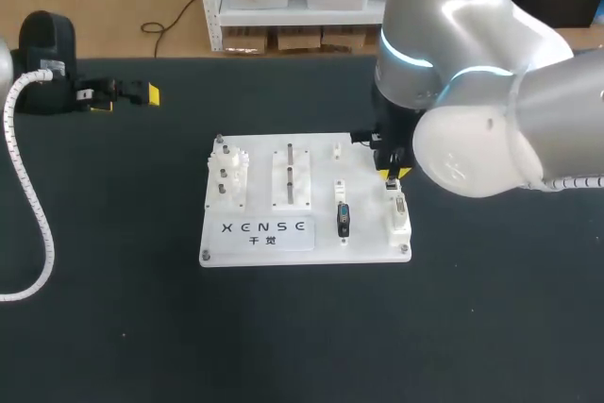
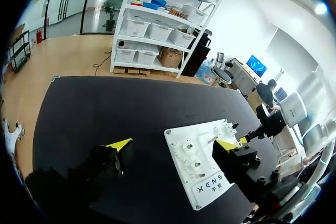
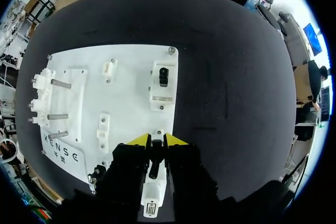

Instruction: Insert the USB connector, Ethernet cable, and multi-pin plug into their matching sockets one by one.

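Item: dark plug [image 3: 155, 157], clamped between the two yellow-tipped fingers of the right end effector [image 3: 157, 140], directly over a white socket block [image 3: 151, 192]. Which of the three connectors it is cannot be told, nor how deep it sits. Location, head view: right edge of the white board [image 1: 368, 238], centre-right of the frame, largely hidden by the right arm. Handling note, as judgement: the step in hand appears to be seating this plug. It calls for the plug's face held square to the socket opening, a straight push along the socket's axis without twisting, and the grip kept until the plug is fully home. A tilted entry could jam, or drag the board across the counter [image 1: 491, 337]. Holders and contents: the block at the board's lower middle-right carries a black connector [image 1: 343, 219], apparently already seated; a small block [image 1: 337, 150] above it in the frame, contents too small to tell; a peg fixture [image 1: 291, 175] at board centre holds upright metal posts; a gear fixture [image 1: 231, 176] at board left carries small white gears. Left end effector [image 2: 173, 145]: fingers wide apart, holding nothing, upper left of the head view, well apart from the board.
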Motion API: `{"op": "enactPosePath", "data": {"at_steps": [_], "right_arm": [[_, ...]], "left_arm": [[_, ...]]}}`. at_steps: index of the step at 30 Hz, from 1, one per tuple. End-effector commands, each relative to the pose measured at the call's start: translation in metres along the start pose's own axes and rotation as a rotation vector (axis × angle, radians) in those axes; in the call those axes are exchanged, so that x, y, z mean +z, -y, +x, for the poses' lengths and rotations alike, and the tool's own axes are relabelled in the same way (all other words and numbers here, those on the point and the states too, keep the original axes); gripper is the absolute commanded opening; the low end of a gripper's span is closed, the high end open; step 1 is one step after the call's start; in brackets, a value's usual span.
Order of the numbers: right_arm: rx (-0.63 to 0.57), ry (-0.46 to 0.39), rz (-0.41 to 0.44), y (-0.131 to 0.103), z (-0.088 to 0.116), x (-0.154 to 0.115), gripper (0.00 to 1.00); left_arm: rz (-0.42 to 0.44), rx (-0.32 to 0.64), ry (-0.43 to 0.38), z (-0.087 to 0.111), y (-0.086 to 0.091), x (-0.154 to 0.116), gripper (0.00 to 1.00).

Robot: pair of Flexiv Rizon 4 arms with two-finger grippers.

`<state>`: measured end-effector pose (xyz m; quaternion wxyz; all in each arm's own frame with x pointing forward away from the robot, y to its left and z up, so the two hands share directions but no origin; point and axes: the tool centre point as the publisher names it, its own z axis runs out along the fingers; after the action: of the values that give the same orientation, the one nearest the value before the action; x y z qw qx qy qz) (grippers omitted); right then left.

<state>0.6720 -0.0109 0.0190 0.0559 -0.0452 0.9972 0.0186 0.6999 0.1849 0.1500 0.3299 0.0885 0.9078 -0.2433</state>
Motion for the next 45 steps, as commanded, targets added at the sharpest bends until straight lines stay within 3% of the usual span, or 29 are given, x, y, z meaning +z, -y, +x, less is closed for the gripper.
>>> {"op": "enactPosePath", "data": {"at_steps": [1, 45], "right_arm": [[0.0, -0.001, 0.0, 0.0003, 0.0011, 0.0005, 0.0], [0.001, -0.009, -0.002, 0.0024, 0.0047, -0.0001, 0.0]], "left_arm": [[0.0, 0.0, 0.0, 0.0, 0.0, 0.0, 1.0], [0.0, 0.0, 0.0, 0.0, 0.0, 0.0, 1.0]]}}
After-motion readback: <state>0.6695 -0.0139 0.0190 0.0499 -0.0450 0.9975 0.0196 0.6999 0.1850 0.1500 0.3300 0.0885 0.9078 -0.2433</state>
